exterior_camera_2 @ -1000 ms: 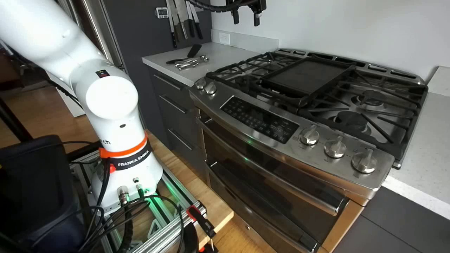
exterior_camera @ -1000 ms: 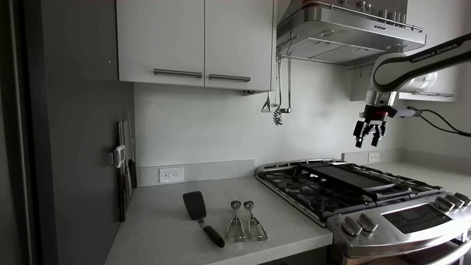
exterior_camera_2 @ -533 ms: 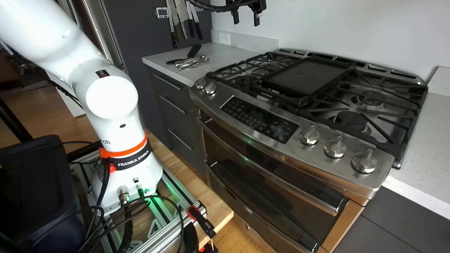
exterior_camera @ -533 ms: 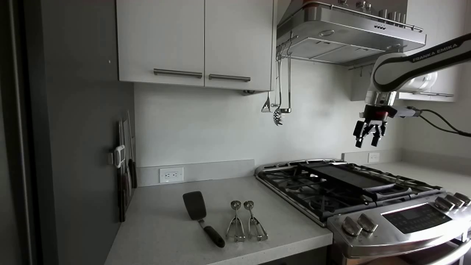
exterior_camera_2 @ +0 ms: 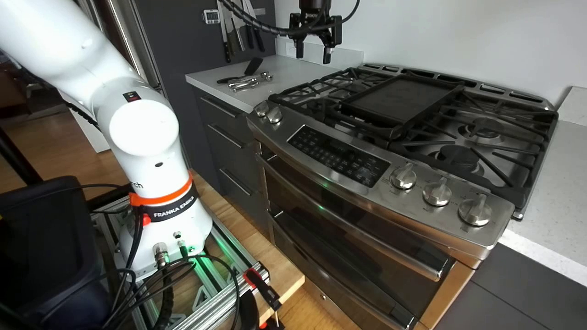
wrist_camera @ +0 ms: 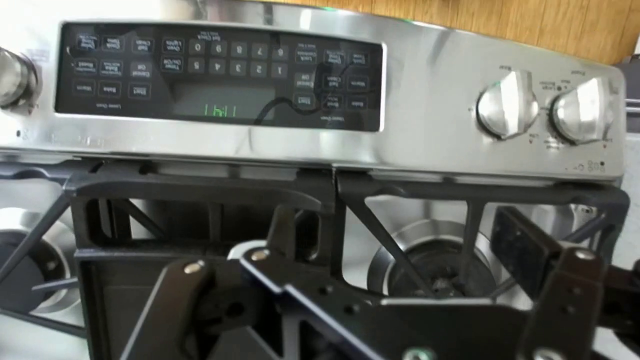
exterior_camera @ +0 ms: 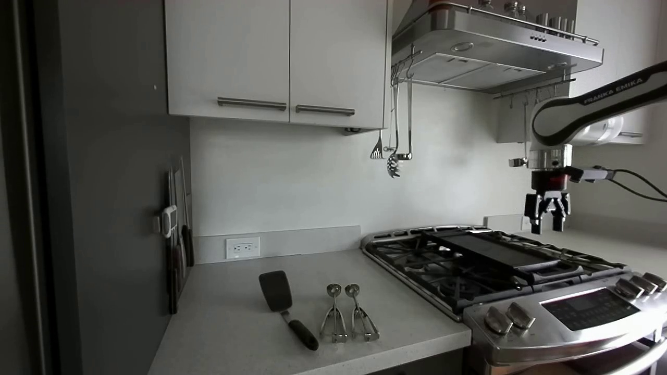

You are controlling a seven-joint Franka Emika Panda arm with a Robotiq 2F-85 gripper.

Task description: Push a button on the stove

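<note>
The stove is a wide steel range with black grates and silver knobs; it shows in both exterior views. Its dark control panel with flat buttons lies in the sloped front. In the wrist view the control panel appears upside down at the top left, with a green clock readout. Silver knobs sit on either side of it. My gripper hangs pointing down above the grates, apart from the stove. In the wrist view the gripper has its fingers spread, with nothing between them.
A dark griddle lies on the middle grates. The range hood and hanging utensils are above. On the counter lie a black spatula and two metal scoops. A cable hangs by the wrist.
In the last half second my arm has moved lower, and right in an exterior view. The gripper has straightened from tilted to nearly vertical. The stove has not changed.
</note>
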